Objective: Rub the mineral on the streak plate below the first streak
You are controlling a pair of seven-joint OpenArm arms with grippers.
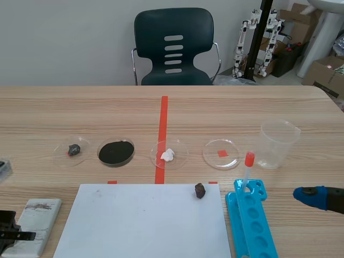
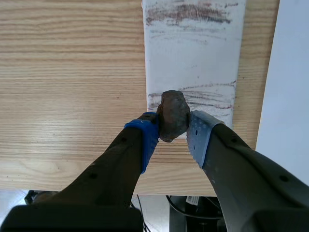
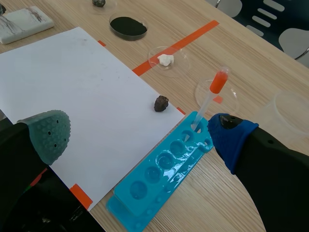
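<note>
The rough, lumpy brown-grey mineral chunk [image 2: 173, 115] is clamped between the blue pads [image 2: 147, 131] of the left gripper [image 2: 172, 134], over the near left corner of the white rectangular streak plate [image 2: 193, 63]. The plate lies flat at the near left of the scene, long side running away. A dark smudged streak [image 2: 188, 13] crosses its far end, and thin reddish-brown lines [image 2: 210, 96] cross it beside the mineral.

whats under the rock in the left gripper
The white streak plate, lying on the wooden table. Faint brown lines cross it beside the mineral held in the left gripper. The mineral covers the spot right under it, so contact cannot be seen.
</note>
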